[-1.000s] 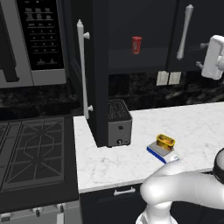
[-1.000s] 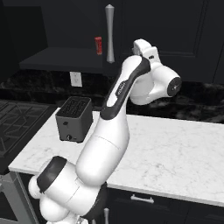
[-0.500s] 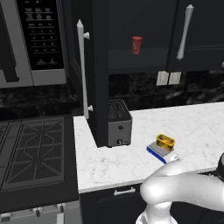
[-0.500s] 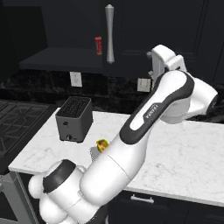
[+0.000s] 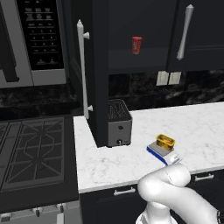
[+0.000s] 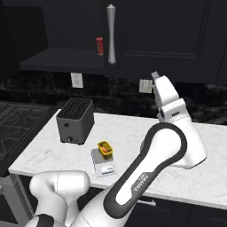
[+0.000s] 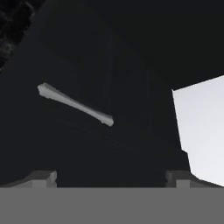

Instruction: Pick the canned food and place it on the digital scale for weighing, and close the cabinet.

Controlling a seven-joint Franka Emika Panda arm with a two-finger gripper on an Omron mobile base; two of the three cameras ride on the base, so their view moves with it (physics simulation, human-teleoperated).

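Observation:
The squat yellow canned food [image 5: 165, 141] [image 6: 105, 148] rests on the small digital scale [image 5: 168, 158] [image 6: 106, 169] near the counter's front edge. The black upper cabinet stands open: its left door [image 5: 99, 65] juts out edge-on with a long pale handle [image 5: 81, 65], and the shelf [image 6: 62, 60] is exposed. My gripper [image 6: 154, 75] [image 7: 111, 179] is raised at the right, well above the can, and faces a dark cabinet door [image 7: 109, 65] with a bar handle [image 7: 74, 105]. It is open, its fingertips [image 7: 43, 177] wide apart with nothing between them.
A slim red can [image 5: 137, 45] [image 6: 100, 46] stands on the open shelf. A dark toaster [image 5: 119, 122] [image 6: 76, 120] sits under the open door. The microwave [image 5: 39, 39] and stove [image 5: 30, 153] are at the left. The right cabinet door [image 6: 155, 40] is shut.
The arm has swung to the right and the hand is still raised, facing the upper cabinet. The can has stayed on the scale and the cabinet door has stayed open.

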